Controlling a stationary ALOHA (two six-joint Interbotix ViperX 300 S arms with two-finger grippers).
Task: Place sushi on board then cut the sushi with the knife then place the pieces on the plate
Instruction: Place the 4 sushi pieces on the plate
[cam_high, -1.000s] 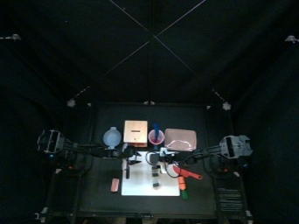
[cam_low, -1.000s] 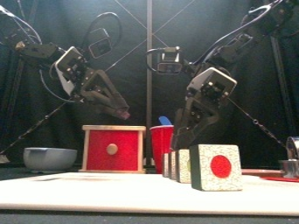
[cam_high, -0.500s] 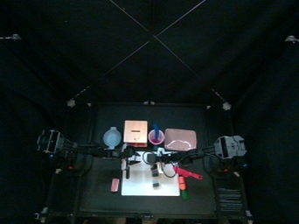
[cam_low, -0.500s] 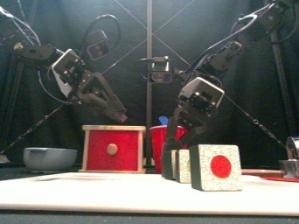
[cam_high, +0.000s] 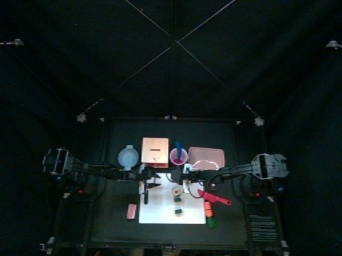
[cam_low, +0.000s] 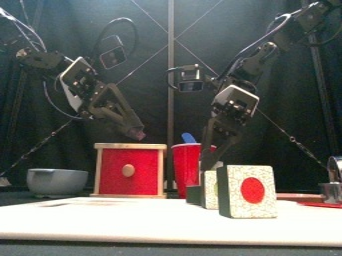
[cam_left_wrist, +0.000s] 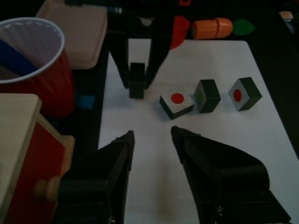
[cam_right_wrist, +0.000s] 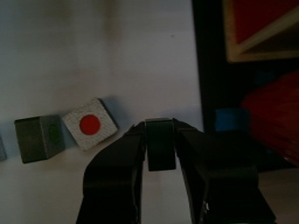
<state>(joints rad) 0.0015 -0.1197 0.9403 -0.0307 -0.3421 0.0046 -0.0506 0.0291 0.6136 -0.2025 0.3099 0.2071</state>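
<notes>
Three dark green sushi pieces (cam_low: 235, 190), two with red centres showing, stand on the white board (cam_high: 174, 212); the left wrist view shows them side by side (cam_left_wrist: 208, 94). My right gripper (cam_low: 211, 152) hangs partly open just above the board's back part, beside the pieces (cam_right_wrist: 87, 125), and holds a dark green block between its fingers. My left gripper (cam_left_wrist: 149, 133) is open, higher up above the board's left back corner (cam_low: 138, 130). The red cup (cam_low: 186, 166) with a blue knife (cam_left_wrist: 17, 54) stands behind the board. The pink tray (cam_high: 205, 158) lies at the back right.
A wooden box with a red drawer front (cam_low: 130, 170) stands left of the cup, and a blue-grey bowl (cam_low: 56, 180) further left. An orange and green toy (cam_left_wrist: 215, 27) lies right of the board. A small red thing (cam_high: 132, 210) lies left of it.
My right gripper has moved a little beside the sushi pieces on the board. The left arm has hardly moved.
</notes>
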